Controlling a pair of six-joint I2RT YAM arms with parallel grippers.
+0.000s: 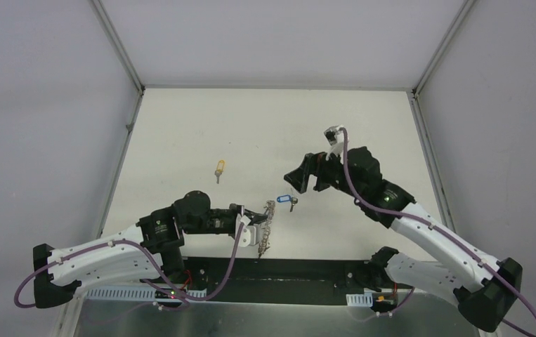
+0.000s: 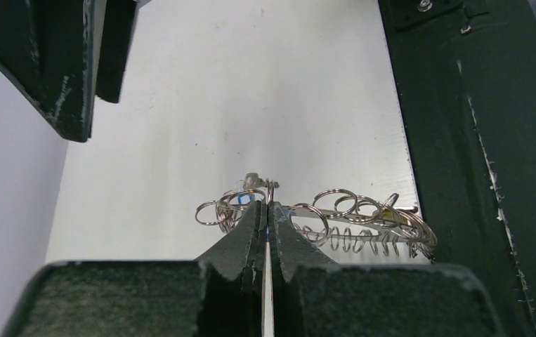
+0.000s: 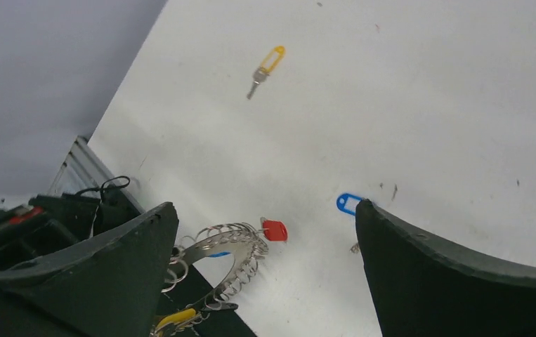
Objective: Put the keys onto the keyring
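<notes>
Clenched, my left claw [image 2: 268, 210] pins the keyring [image 2: 353, 210] at the near edge; my right claw [image 3: 265, 205] gapes above the loose blue key [image 3: 348, 203]. Next, I reckon: grasp it, thread it on.

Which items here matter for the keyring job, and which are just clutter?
Job:
keyring, pinched in the shut left gripper
yellow key
blue key
red piece, on the ring's end

Not job:
purple cable
white cable duct
table
</notes>
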